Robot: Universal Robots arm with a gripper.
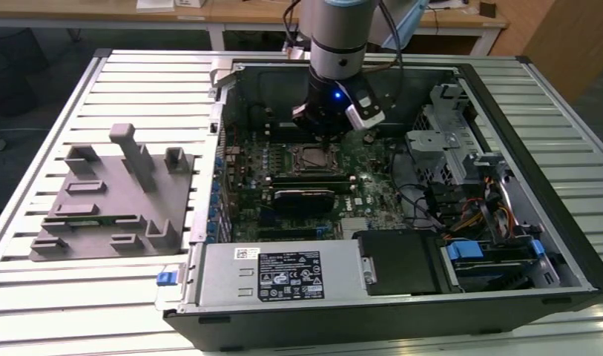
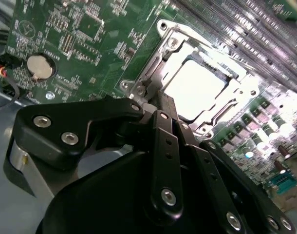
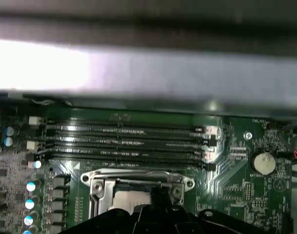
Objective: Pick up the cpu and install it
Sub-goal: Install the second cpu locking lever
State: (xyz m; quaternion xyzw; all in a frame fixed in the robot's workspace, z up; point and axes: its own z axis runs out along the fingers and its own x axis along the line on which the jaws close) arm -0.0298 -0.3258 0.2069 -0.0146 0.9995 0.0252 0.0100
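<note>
Cpu (image 2: 194, 87) is sitting in the socket (image 2: 163, 29) near the middle of the motherboard (image 1: 366, 194), its pale top shining inside the metal frame in both wrist views. Gripper (image 1: 326, 127) is hanging just above the socket, toward the board's far edge; its fingers are closed. Memory slots (image 3: 124, 141) are running beside the socket, and a coin battery (image 3: 262, 162) is lying near the board's edge. Grey block (image 1: 113, 196) is resting on the worktop outside the case (image 1: 538, 185).
</note>
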